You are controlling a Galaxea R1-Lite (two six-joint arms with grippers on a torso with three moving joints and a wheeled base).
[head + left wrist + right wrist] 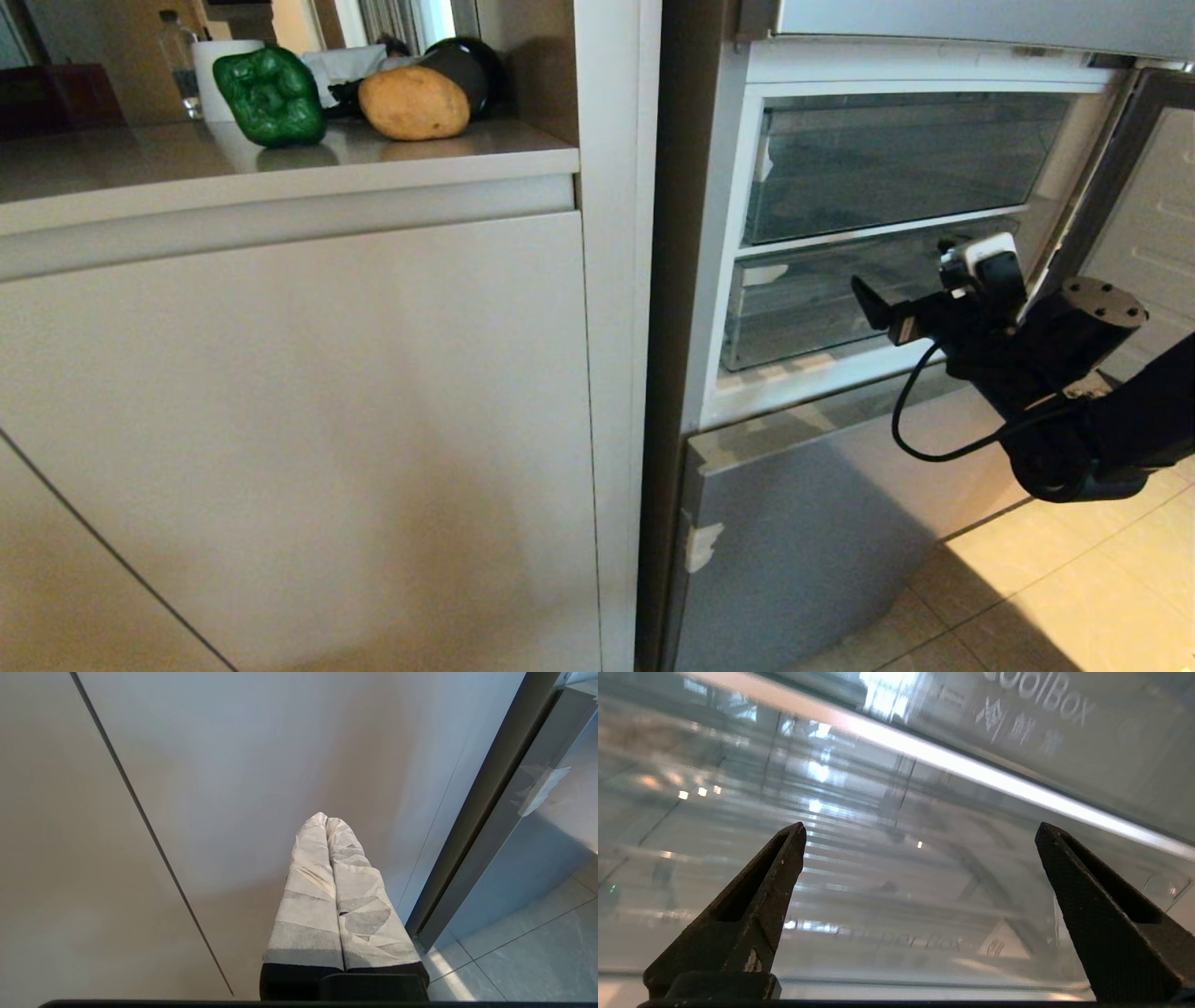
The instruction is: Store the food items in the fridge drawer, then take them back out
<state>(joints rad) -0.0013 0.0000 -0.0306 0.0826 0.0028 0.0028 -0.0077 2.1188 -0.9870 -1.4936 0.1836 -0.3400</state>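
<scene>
While the right gripper (873,308) is hovering spread wide at the drawer (803,308) front, pepper (271,95) and potato (414,103) are sitting at ten o'clock; fingers risk skidding off the slick lip. Left gripper (326,820) is pressed together.

A pale countertop (140,168) at far left carries a white paper roll (217,79), a clear bottle (179,61) and a dark rounded appliance (467,70), above beige cabinet doors (299,420); cream floor tiles (1074,579) lie near right.
</scene>
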